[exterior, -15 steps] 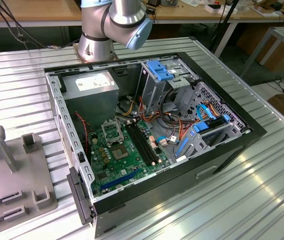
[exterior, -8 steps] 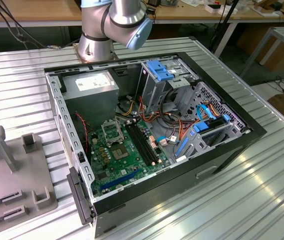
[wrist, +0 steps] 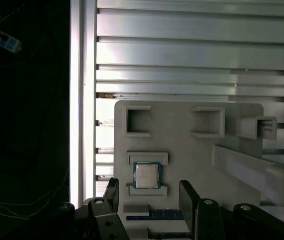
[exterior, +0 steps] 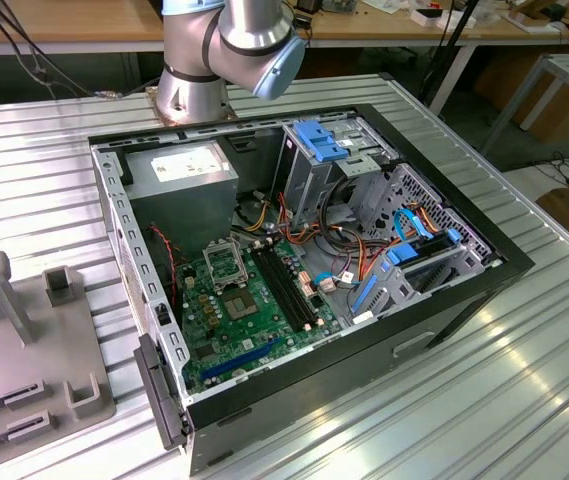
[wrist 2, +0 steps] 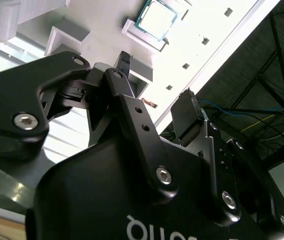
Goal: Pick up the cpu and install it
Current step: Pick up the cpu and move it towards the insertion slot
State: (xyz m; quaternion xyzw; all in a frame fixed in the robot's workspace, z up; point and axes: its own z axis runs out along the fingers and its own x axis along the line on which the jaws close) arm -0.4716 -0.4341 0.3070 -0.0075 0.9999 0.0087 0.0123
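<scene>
- Silver-grey cpu [wrist: 147, 175] sits flat in its pocket on the grey tray [wrist: 181, 145], between two low ridges of that tray.
- Gripper [wrist: 150, 196] hangs above the tray, roughly lined up with that pocket. Its jaws are partly open and it's holding nothing.
- Imo the trick is to get the fingers [wrist: 186, 200] evenly either side of the chip and square to the tray's ridges. Then pinch the edges gently so it doesn't tip or skid in the pocket.
</scene>
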